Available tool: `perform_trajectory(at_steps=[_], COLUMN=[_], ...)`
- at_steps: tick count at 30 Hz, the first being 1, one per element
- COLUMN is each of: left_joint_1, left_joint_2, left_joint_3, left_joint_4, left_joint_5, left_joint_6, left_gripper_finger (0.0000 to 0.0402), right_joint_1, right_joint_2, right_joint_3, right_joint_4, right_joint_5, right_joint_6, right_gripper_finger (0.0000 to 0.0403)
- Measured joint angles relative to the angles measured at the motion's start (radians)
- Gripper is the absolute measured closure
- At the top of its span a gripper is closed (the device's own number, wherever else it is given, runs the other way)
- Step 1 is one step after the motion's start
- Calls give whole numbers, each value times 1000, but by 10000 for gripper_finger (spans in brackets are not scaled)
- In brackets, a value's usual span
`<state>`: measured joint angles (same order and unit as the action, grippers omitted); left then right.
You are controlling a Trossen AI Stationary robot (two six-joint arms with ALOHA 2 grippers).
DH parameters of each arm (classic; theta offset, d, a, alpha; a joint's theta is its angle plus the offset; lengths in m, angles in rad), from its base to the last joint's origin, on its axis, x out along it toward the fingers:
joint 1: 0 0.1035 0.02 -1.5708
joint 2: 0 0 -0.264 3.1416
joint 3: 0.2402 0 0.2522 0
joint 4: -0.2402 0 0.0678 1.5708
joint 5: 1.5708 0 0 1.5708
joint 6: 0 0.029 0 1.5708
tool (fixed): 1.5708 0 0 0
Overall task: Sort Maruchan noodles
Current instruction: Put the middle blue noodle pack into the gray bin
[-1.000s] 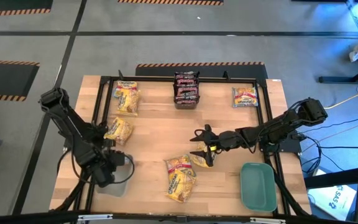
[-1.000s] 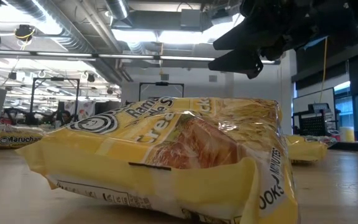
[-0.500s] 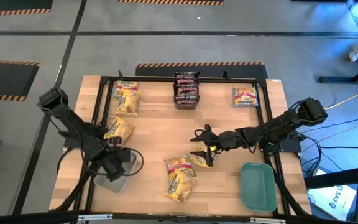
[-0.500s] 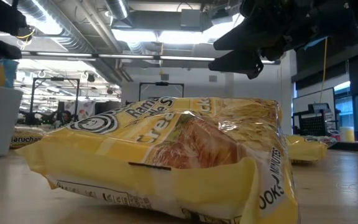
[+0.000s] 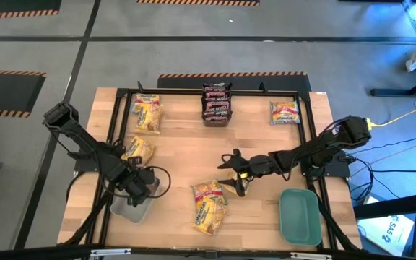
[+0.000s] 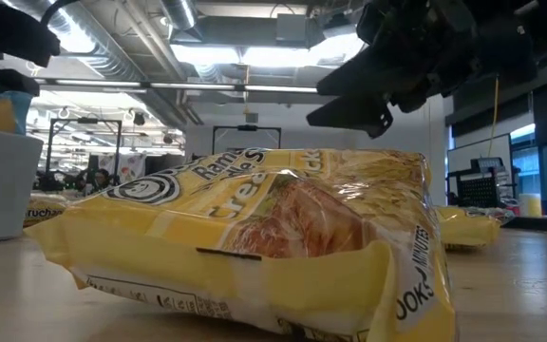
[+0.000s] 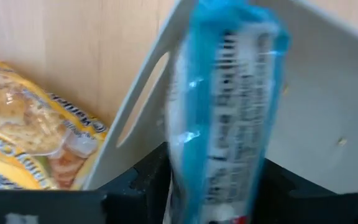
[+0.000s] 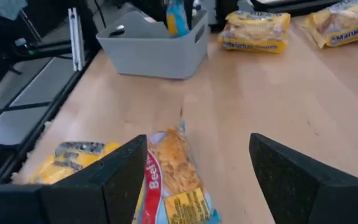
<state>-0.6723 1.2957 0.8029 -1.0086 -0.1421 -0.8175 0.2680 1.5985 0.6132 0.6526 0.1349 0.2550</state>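
Since the earlier frame the left tool point(image 5: 141, 182) has shifted slightly, staying just above the grey tray point(image 5: 131, 209), and its fingers have been parting around a blue-edged packet point(image 7: 225, 106). That packet now stands on edge inside the tray; whether the fingers still touch it cannot be told.

The right tool point(image 5: 235, 173) hangs over the middle of the worktop point(image 5: 179, 152) with fingers spread and nothing between them, just above a small yellow packet point(image 8: 173, 165).

Sorting appears to be at an early stage. One packet is in the grey tray. The teal tray point(image 5: 300, 217) at the near-right corner shows nothing in it.

Still loose on the worktop:
- three packets point(image 5: 209, 206) near the centre front;
- one yellow packet point(image 5: 138, 150) near the left edge;
- a yellow pair point(image 5: 148, 113) at the far left;
- a stack of dark packets point(image 5: 217, 103) at the far centre;
- a pale packet point(image 5: 284, 112) at the far right.
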Motion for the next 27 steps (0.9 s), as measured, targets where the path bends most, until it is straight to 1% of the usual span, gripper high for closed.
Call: perform_trajectory(at_steps=[5, 8, 11, 15, 19, 21, 27], left_joint_1=[8, 8, 7, 7, 7, 7, 7], left_joint_2=[0, 0, 0, 0, 0, 0, 0], left_joint_3=[3, 29, 59, 65, 65, 65, 70], left_joint_4=[-29, -34, -46, -60, -96, -99, -106], left_joint_5=[6, 6, -33, -113, -192, -214, -206], left_joint_6=[85, 144, 221, 302, 305, 305, 279], left_gripper_finger=[248, 247, 247, 247, 245, 245, 244], right_joint_1=[0, 0, 0, 0, 0, 0, 0], right_joint_2=[2, 2, 2, 2, 2, 2, 2], right_joint_3=[0, 0, 0, 0, 0, 0, 0], right_joint_4=[0, 1, 1, 5, 5, 5, 5], right_joint_5=[-15, -23, -23, -22, -23, -23, -23], right_joint_6=[0, 1, 1, 1, 1, 2, 1], right_gripper_finger=[132, 132, 132, 132, 132, 132, 132])
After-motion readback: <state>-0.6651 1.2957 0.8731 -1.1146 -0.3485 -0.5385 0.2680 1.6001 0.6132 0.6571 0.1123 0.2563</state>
